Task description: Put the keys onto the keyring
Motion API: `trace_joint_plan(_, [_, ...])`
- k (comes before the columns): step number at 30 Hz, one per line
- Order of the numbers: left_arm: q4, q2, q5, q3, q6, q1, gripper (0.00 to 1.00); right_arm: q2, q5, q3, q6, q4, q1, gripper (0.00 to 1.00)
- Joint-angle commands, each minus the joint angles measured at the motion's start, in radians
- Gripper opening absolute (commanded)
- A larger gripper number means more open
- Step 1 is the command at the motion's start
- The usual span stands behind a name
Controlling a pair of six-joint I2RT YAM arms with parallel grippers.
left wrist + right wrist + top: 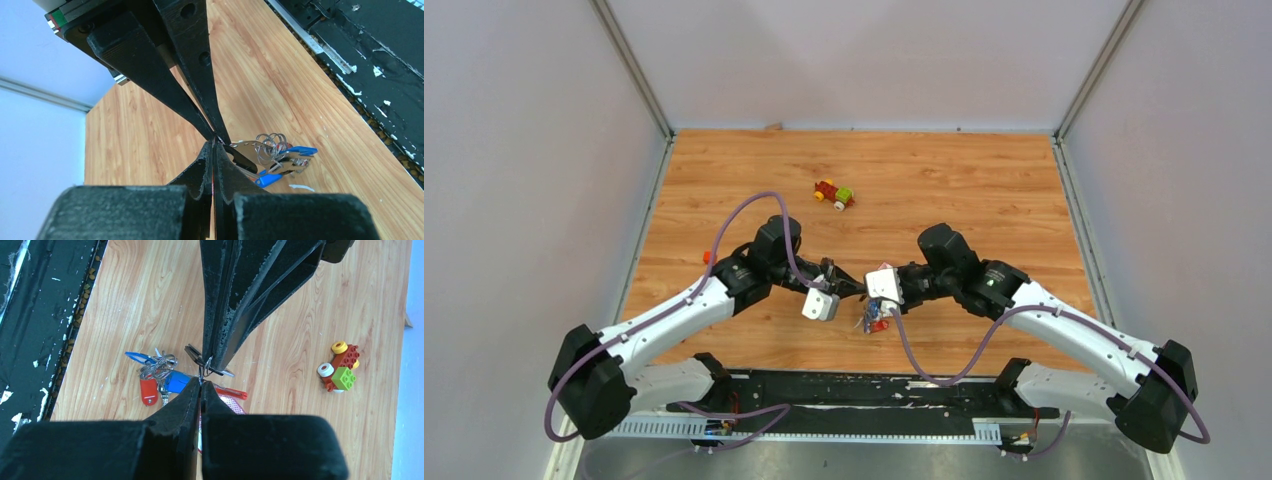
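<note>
While the left hand [214, 145] and right hand [202, 385] stood pressed shut, tips meeting at a thin wire loop [206, 364] above the keys [160, 377] on the desk [280, 315], we judged an uneven pull could drop it.

My left pincer [852, 287] comes in from the left and my right pincer [871, 291] from the right. They meet tip to tip above the middle of the worktop [984, 190]. The keys [876, 320] lie on the worktop just nearside of that meeting point, between it and the base rail [874, 390] along the near edge. The toy car [834, 194] sits well behind, slightly left.
</note>
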Motion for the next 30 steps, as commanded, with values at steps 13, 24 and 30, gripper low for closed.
trace_joint_plan(13, [-0.028, 0.019, 0.058, 0.004, 0.048, 0.005, 0.0, -0.003, -0.02, 0.02, -0.01, 0.039, 0.013, 0.0])
trace_joint_plan(24, [-0.082, 0.025, 0.078, 0.006, 0.105, 0.005, 0.0, 0.0, -0.016, 0.029, -0.008, 0.029, 0.013, 0.0])
trace_joint_plan(30, [-0.127, 0.033, 0.089, 0.014, 0.153, 0.005, 0.0, 0.01, -0.02, 0.038, 0.0, 0.025, 0.013, 0.0])
